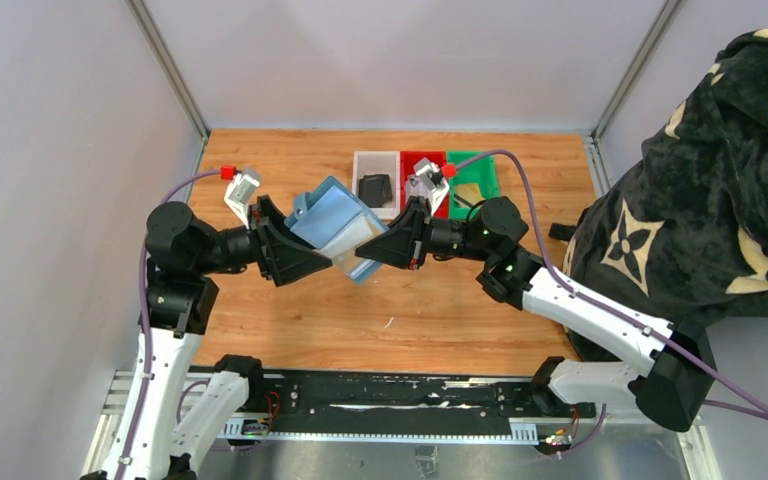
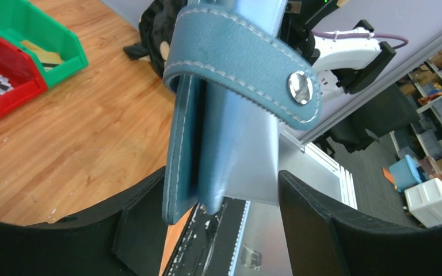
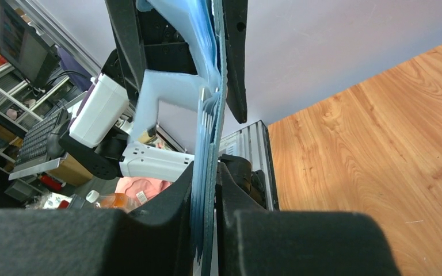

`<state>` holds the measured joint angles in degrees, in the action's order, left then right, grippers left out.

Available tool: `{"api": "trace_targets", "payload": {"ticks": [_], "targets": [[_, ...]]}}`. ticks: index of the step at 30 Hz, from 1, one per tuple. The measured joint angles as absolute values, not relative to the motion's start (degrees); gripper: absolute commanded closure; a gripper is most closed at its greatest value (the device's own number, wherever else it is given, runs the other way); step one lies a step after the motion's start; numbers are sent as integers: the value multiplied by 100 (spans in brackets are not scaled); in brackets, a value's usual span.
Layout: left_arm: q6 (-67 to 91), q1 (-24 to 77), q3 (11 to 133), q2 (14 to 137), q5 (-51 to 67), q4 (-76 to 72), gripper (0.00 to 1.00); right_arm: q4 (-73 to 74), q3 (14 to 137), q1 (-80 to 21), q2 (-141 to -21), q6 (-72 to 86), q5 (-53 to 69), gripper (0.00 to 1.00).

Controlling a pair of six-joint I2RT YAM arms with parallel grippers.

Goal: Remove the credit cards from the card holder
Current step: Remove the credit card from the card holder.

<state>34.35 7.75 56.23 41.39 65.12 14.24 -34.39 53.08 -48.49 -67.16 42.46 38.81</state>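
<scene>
The card holder [image 1: 328,215] hangs in the air above the wooden tabletop [image 1: 360,320]. It sits between the two arms near the middle of the overhead view, with its lighter blue inside turned upward. A pale strip near its lower edge looks like the credit cards [image 1: 345,250] in their slots, though that view is too small to be sure.

The right claw [image 3: 205,172] is closed on the holder — its two black fingers [image 3: 167,230] sit close together, with the thin teal and pale-blue layers pinched between them, edge-on to the wrist camera. I cannot tell whether a card is among the layers it pinches.

The left claw [image 2: 221,178] is open. Its fingers [image 2: 322,230] stand wide apart on either side of the holder, which hangs roughly upright between them. I cannot tell whether they touch its sides. The closing tab [image 2: 236,57] curves across the top of that view, and its round metal snap [image 2: 300,88] faces the camera.

Beyond the holder, at the far side of the tabletop, three small bins stand side by side — a white bin [image 1: 377,156] with a black wallet [image 1: 374,187] in it, a red bin [image 1: 418,160] and a green bin [image 1: 482,170]. A black garment with a cream pattern [image 1: 710,200] fills the right edge of the overhead view.
</scene>
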Motion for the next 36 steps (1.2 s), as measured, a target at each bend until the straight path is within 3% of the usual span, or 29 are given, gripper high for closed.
{"api": "trace_targets", "payload": {"ticks": [7,12,17,32,36], "targets": [[3404,926,5262,4023,6490,1387,37,-3426,5470,-4884,-6952,4307,3881,100],[2853,956,5260,3953,6471,1754,24,-3413,5601,-4915,-7063,4357,3854,100],[2093,958,5258,3636,6324,2331,26,-3159,5680,-4919,-7072,4362,3782,100],[2167,965,5011,3024,3741,1562,45,-1767,6556,-5205,-7347,4001,3450,100],[2311,976,5013,3004,3183,1579,43,-1455,6613,-5210,-7347,3935,3332,100]]}}
